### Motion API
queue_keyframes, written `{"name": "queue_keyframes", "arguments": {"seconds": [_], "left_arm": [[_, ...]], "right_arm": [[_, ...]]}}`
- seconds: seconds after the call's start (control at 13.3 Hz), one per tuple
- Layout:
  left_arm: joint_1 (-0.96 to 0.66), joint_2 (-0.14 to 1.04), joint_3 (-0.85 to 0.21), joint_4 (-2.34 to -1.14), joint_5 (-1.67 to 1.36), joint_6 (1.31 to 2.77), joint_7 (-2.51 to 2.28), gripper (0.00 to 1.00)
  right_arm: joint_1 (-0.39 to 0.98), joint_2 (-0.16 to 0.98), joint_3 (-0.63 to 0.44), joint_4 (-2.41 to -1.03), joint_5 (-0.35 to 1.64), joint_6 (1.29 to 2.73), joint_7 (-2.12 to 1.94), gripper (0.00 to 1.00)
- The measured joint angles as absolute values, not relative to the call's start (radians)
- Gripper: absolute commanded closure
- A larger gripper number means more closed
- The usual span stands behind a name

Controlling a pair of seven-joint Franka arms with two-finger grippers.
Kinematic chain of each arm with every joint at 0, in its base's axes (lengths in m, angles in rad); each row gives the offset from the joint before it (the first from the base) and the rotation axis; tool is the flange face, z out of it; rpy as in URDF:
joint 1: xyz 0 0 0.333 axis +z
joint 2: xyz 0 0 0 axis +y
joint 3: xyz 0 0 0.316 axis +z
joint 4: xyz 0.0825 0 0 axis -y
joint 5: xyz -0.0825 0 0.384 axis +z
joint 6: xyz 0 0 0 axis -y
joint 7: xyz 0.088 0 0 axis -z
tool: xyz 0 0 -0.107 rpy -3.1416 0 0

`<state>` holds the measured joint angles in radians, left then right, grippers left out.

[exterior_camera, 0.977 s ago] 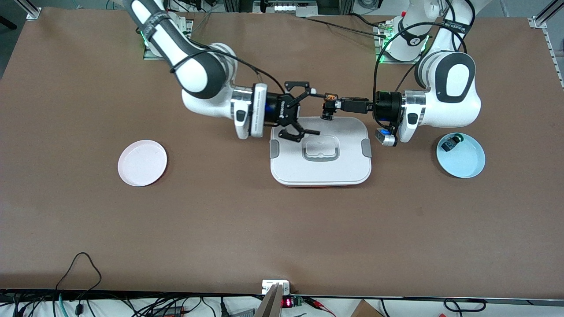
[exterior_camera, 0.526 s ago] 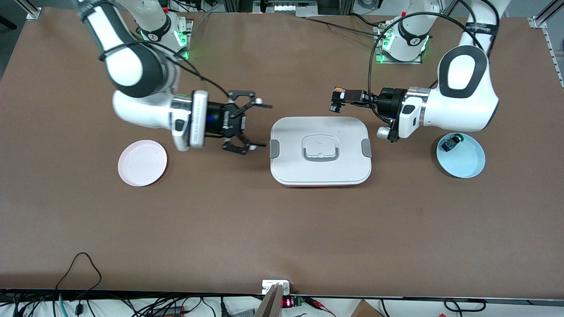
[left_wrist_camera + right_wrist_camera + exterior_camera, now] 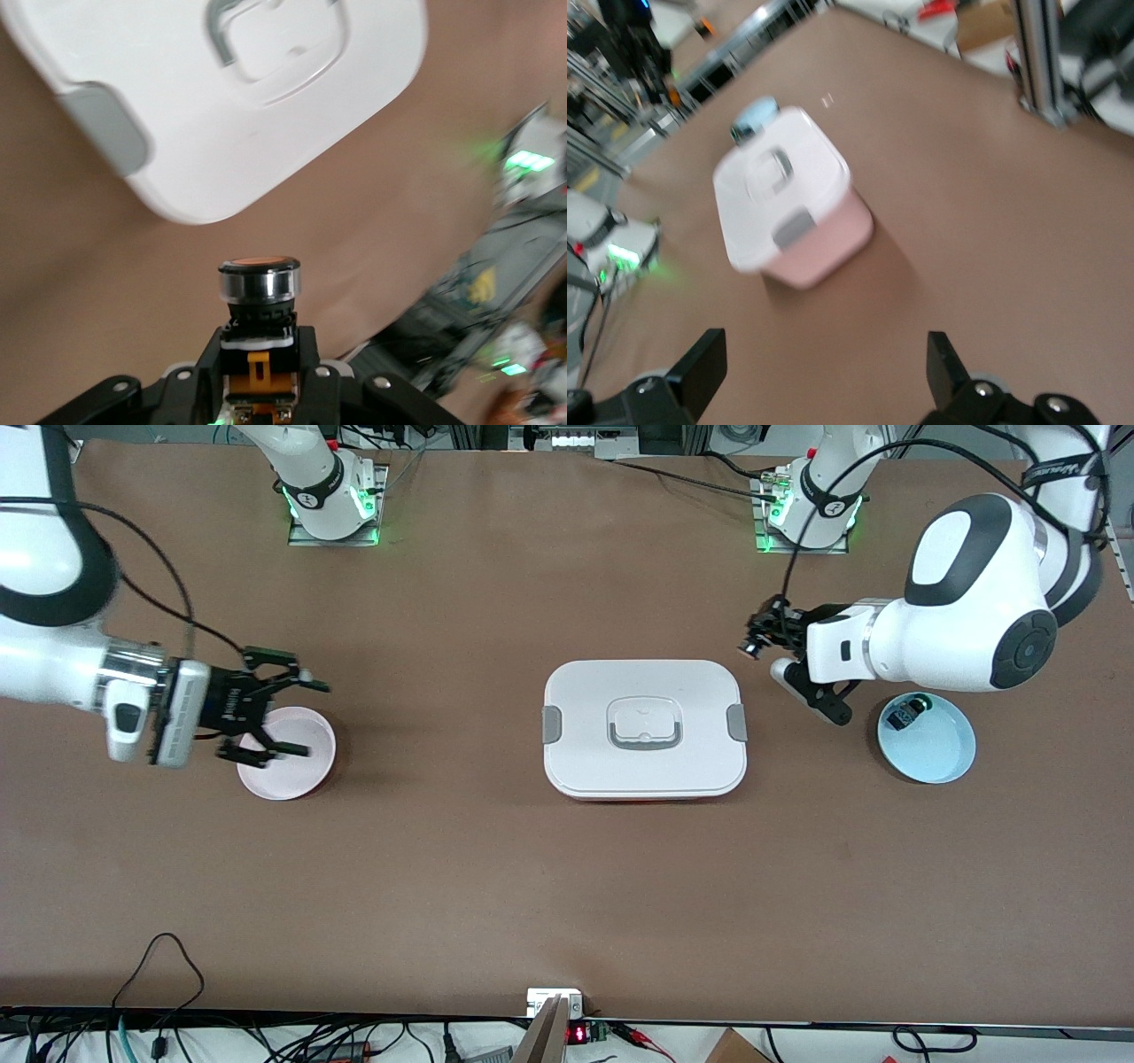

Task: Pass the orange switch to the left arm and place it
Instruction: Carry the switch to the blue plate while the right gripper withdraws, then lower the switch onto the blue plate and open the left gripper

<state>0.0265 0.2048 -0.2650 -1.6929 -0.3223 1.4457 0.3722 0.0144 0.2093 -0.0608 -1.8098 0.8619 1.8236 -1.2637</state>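
The orange switch [image 3: 260,282], black with an orange cap, sits clamped between the jaws of my left gripper [image 3: 260,338]. In the front view that left gripper [image 3: 755,640] hangs over bare table beside the box's corner, toward the left arm's end. The white box [image 3: 645,726] with grey clips lies mid-table, untouched; the left wrist view shows it [image 3: 239,106] beyond the switch's cap end. My right gripper [image 3: 306,719] hovers over the pink plate [image 3: 288,782], open, with nothing between its fingers [image 3: 702,365].
A light blue plate [image 3: 937,757] toward the left arm's end holds a small dark switch with a green cap [image 3: 905,713]. Both arm bases stand along the table's robot edge. Cables and a small device lie along the edge nearest the front camera.
Both grippers have drawn apart from above the box. The right gripper swung out empty over the pink plate. The left gripper pulled back toward its own end with the switch in it.
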Motion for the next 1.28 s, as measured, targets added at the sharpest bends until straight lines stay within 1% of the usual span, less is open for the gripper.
{"name": "queue_keyframes", "arguments": {"seconds": [0.15,0.3,0.53,0.75,1.05,1.28], "left_arm": [[0.029,0.205,-0.262,-1.674,-0.135,1.431,0.541,0.82],[0.041,0.207,-0.259,-1.671,0.04,1.442,0.724,0.82],[0.077,0.23,-0.257,-1.672,0.222,1.527,0.989,0.82],[0.117,0.283,-0.255,-1.685,0.297,1.591,1.135,0.84],[0.249,0.328,-0.251,-1.79,0.314,1.799,1.309,0.84],[0.331,0.398,-0.25,-1.816,0.385,1.931,1.372,0.84]], "right_arm": [[0.018,0.204,-0.116,-1.779,0.676,1.79,-1.219,0.0],[0.043,0.18,-0.127,-1.74,0.52,1.76,-1.091,0.0],[0.125,0.127,-0.128,-1.693,0.343,1.727,-0.858,0.0],[0.181,0.102,-0.127,-1.648,0.173,1.723,-0.75,0.0],[0.178,0.106,-0.137,-1.638,0.136,1.776,-0.748,0.0],[0.177,0.106,-0.139,-1.636,0.136,1.781,-0.7,0.0]]}}
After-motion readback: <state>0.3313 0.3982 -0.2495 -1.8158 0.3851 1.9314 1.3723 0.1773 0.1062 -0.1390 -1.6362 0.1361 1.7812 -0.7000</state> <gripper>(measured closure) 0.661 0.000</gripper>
